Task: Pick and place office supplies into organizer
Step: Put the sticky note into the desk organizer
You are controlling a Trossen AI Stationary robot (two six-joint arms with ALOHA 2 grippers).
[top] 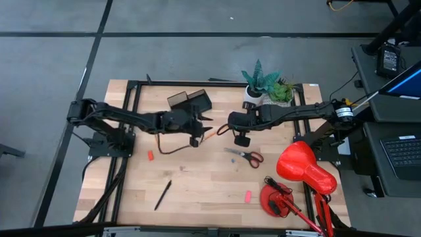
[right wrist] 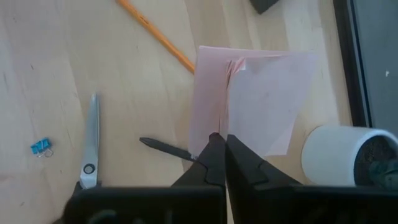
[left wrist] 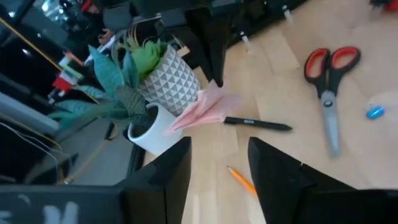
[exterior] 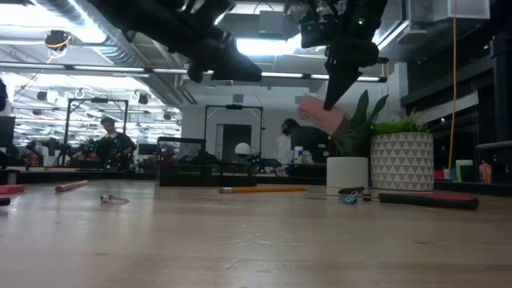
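Right end effector (right wrist: 217,149), clamped on the pink sticky-note pad (right wrist: 249,102) above the desk (top: 197,184) just right of the organizer (top: 191,102), should hold it out for the left end effector to grip before releasing, while the left end effector (left wrist: 217,162) stands parted and empty alongside the organizer.

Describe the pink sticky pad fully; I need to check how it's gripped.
The sticky pad is pale pink paper, its sheets fanned and slightly splayed. The right gripper, shut, pinches it by one edge, so it hangs tilted in the air above the table, near the white pot. Nothing else touches it.
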